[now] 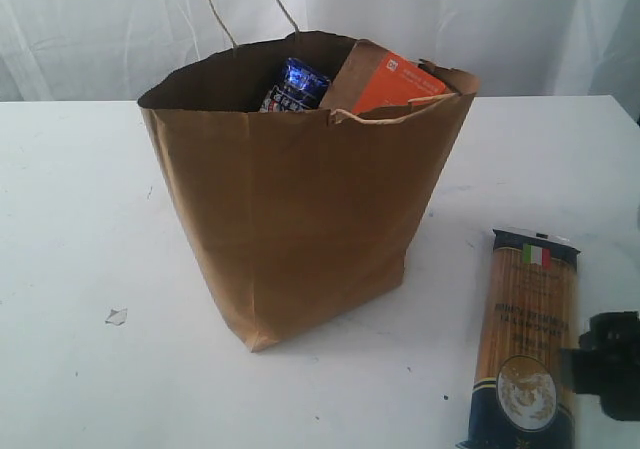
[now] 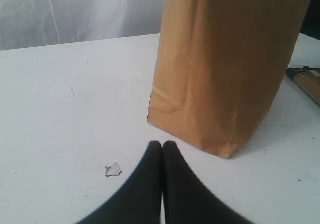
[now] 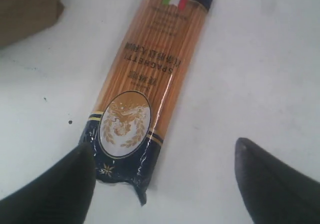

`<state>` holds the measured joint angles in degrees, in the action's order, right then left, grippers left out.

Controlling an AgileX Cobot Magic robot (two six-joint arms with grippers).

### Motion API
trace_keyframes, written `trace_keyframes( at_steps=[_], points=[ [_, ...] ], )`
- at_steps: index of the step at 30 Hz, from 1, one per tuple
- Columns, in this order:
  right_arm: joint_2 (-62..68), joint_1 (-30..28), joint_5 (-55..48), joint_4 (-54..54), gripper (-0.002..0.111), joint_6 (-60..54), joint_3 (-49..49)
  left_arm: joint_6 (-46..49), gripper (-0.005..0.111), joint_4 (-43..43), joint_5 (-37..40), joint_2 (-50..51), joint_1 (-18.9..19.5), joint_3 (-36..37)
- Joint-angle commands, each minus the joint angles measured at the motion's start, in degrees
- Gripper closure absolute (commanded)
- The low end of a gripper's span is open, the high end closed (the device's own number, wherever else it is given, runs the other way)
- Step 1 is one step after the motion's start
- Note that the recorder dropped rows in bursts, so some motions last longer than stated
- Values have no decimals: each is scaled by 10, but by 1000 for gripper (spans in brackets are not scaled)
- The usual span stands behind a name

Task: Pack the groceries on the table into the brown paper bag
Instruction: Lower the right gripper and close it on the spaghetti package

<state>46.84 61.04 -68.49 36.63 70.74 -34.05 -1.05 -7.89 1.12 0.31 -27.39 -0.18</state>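
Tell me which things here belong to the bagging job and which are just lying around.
Job: brown paper bag; orange-labelled pouch and blue-patterned container inside it; spaghetti pack lying on the table.
Lying about: small pale scrap on the table beside the bag.

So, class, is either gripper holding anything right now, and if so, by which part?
Nothing is held. The left gripper is shut, empty; the right gripper stands open over the long spaghetti pack, not gripping it.
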Motion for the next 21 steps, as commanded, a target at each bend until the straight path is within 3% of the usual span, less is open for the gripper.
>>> trace_keyframes(
  at_steps=[1,8,13,16,21],
  points=[
    [52,-48,66,-22,37,88,8,0,107,-2,2,-3,0,2],
    [145,-158,170,-38,37,86,8,0,107,-2,2,-3,0,2],
    [241,-317,288,-76,37,-85,-25,0,107,-2,2,-3,0,2],
    [286,-360,339,-117,36,-193,-54,0,107,-2,2,-3,0,2],
    [364,-412,342,-128,34,-222,-104,0,107,-2,2,-3,0,2]
  ],
)
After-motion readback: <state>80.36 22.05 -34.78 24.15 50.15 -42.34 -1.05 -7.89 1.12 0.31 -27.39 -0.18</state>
